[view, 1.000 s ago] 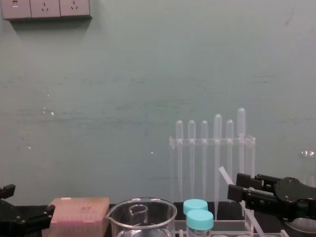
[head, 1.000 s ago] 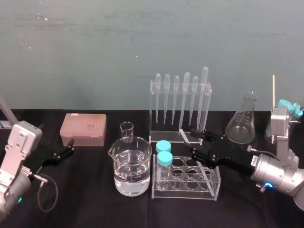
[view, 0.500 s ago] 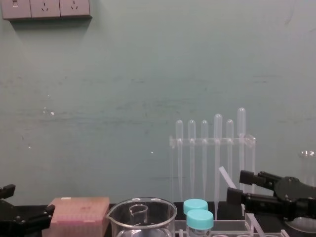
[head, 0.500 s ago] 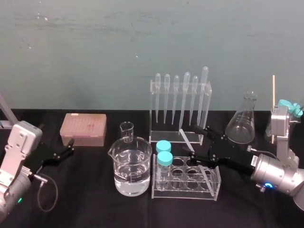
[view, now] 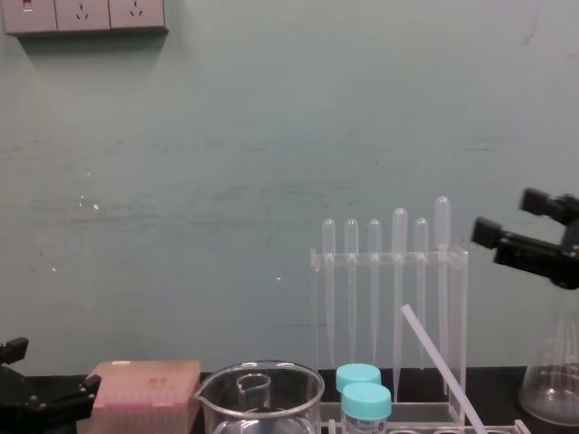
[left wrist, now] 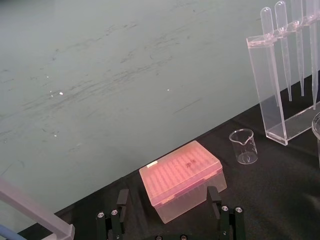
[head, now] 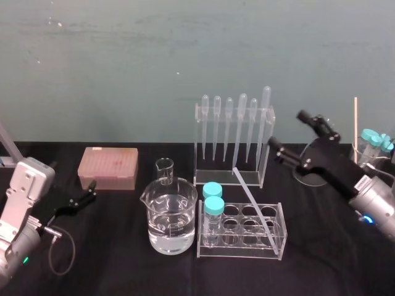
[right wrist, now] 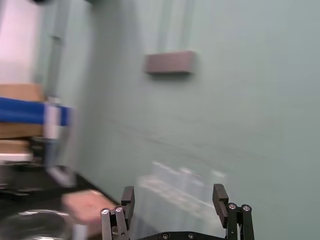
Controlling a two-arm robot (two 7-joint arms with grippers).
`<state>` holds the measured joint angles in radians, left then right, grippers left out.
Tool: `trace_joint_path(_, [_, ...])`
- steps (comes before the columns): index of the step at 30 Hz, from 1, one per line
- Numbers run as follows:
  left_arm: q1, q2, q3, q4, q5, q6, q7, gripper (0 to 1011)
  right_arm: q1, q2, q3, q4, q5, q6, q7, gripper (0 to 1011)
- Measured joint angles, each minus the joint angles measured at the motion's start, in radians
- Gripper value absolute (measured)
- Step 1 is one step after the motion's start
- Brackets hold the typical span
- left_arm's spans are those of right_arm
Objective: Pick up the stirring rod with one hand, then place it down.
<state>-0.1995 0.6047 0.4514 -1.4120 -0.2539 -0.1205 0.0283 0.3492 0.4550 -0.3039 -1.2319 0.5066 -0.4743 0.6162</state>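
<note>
Head view: my right gripper (head: 288,131) hangs raised beside the pipettes, fingers spread, empty. The stirring rod (head: 253,200) leans across the tube rack (head: 241,253). My left gripper (head: 92,190) sits parked, fingers apart. Chest view: the rod's lower end is cut off.

Wall (head: 123,61): pale teal-green, matt, spanning the whole far side behind the table and meeting its far edge in a straight horizontal line.
Wall marks: faint horizontal scuffs and streaks, with a few small white specks (view: 95,206) on the left half.
Socket strip (view: 83,15): grey-white row of outlets, high on the wall at the far left.
Table (head: 111,259): matt black surface, running from the near edge to the wall.
Light: even and diffuse, the wall uniformly lit.
</note>
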Motion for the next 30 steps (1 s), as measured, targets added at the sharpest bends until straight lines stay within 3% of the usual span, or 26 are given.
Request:
trace_joint_path(3, [0.000,0.000,0.000,0.000,0.000,0.000,0.000,1000,-0.029,0.001,0.029,-0.015,-0.049,0.048,-0.112,1003])
trace_joint_path(4, [0.000,0.000,0.000,0.000,0.000,0.000,0.000,1000,-0.029,0.001,0.029,-0.015,-0.049,0.048,-0.112,1003])
trace_joint_path(7, [0.000,0.000,0.000,0.000,0.000,0.000,0.000,1000,-0.064,0.010,0.050,-0.023,-0.094,0.135,-0.207,1003])
trace_joint_path(12, [0.000,0.000,0.000,0.000,0.000,0.000,0.000,1000,-0.101,0.021,0.055,-0.028,-0.123,0.247,-0.256,1003])
trace_joint_path(16, [0.000,0.000,0.000,0.000,0.000,0.000,0.000,1000,-0.110,0.022,0.053,-0.026,-0.128,0.292,-0.256,1003])
trace_joint_path(30, [0.000,0.000,0.000,0.000,0.000,0.000,0.000,1000,-0.109,0.023,0.054,-0.028,-0.129,0.280,-0.259,1003])
